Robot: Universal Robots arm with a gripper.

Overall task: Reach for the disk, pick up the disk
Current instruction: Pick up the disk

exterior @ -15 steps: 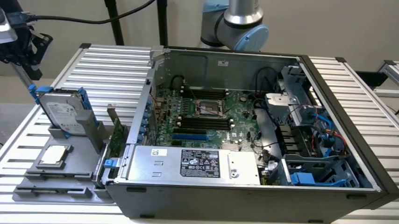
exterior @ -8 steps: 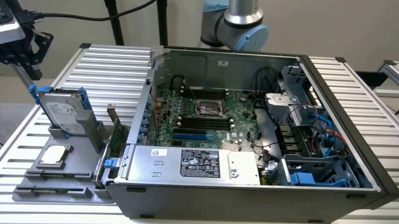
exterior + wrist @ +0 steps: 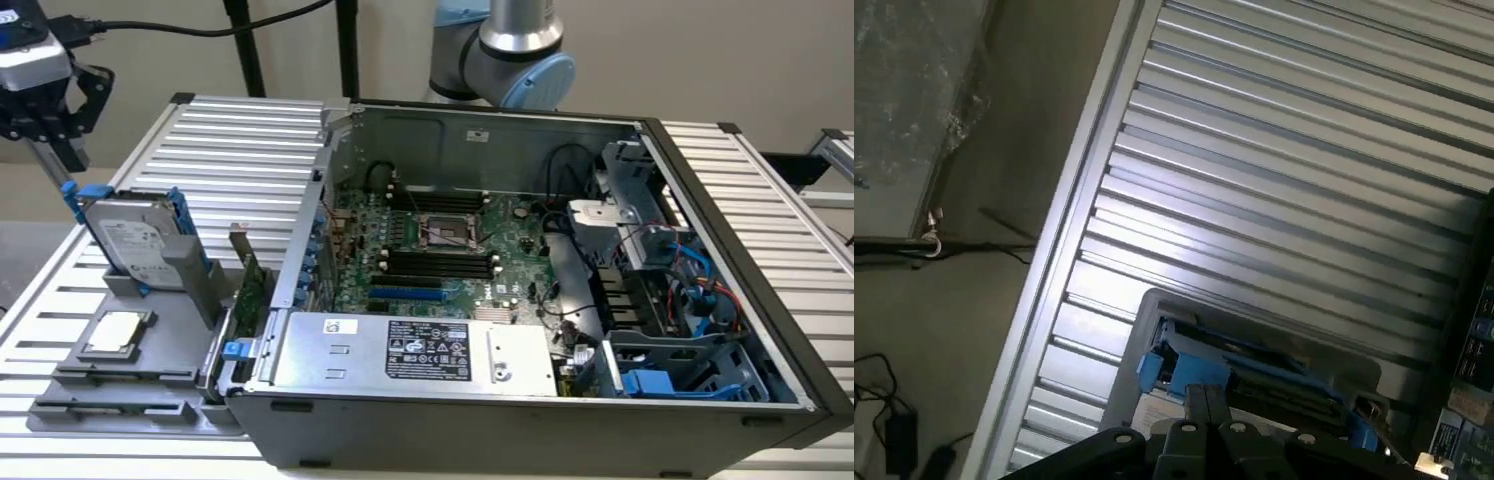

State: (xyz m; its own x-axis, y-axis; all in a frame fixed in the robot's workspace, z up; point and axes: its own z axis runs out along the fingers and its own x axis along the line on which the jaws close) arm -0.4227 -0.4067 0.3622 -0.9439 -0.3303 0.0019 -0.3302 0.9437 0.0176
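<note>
Nearest the camera in the exterior view is the open computer case (image 3: 534, 425), lying on its side on the ribbed metal surface (image 3: 240, 140). Its labelled power supply (image 3: 414, 350) sits at the front and the motherboard (image 3: 441, 250) behind it. At the exterior view's left, just beside the case, is a grey holder (image 3: 134, 395). A small square CPU chip (image 3: 118, 332) lies flat on it. Behind the chip the disk (image 3: 134, 235) stands upright on edge in the holder's slot, blue rails along its sides and its label facing the camera. The gripper (image 3: 67, 180) hangs over the disk's far upper corner, its tip close to the blue rail. I cannot tell whether it touches. The arm's base (image 3: 514, 50) rises behind the case.

In the wrist view the gripper (image 3: 1203, 400) is closest, its jaws drawn together with only a thin seam between them. Just beyond their tips is the disk (image 3: 1279, 385), seen edge-on with its blue rails, framed by the grey holder (image 3: 1154, 305). The ribbed surface (image 3: 1274, 180) stretches past it. Off the surface's edge, a cable (image 3: 894, 245) crosses the floor (image 3: 1004, 150).
</note>
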